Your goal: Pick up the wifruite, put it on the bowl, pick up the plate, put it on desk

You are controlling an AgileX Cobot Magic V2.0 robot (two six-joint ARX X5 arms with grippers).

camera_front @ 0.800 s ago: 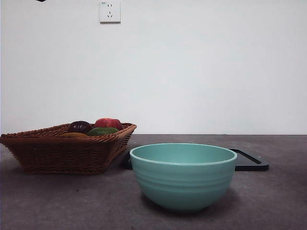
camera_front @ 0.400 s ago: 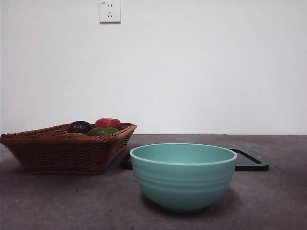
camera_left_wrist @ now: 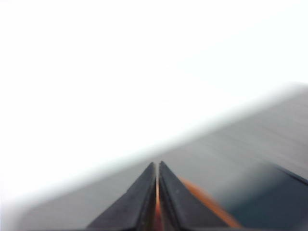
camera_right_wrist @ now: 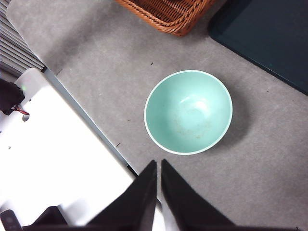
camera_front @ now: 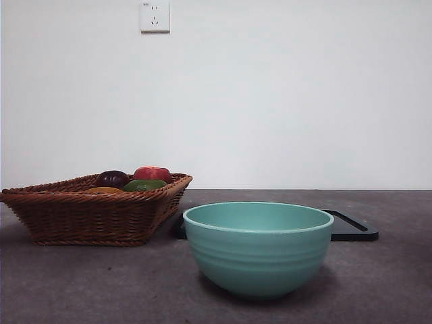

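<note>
The wifruite, a small brown-orange fruit, lies in the wicker basket at the left, only its top showing over the rim. The teal bowl stands empty on the grey desk in front, also seen from above as the bowl. Behind it lies the plate, a flat black tray. My right gripper hangs high over the desk near the bowl, shut and empty. My left gripper is shut and empty, in a blurred view of wall and desk. Neither arm shows in the front view.
In the basket with the wifruite are a dark purple fruit, a red apple and a green fruit. The basket's corner reaches near the plate. A white base borders the desk's edge.
A black arm tip at the front view's top left corner one second ago has gone out of view. The bowl, basket and plate have not moved.
</note>
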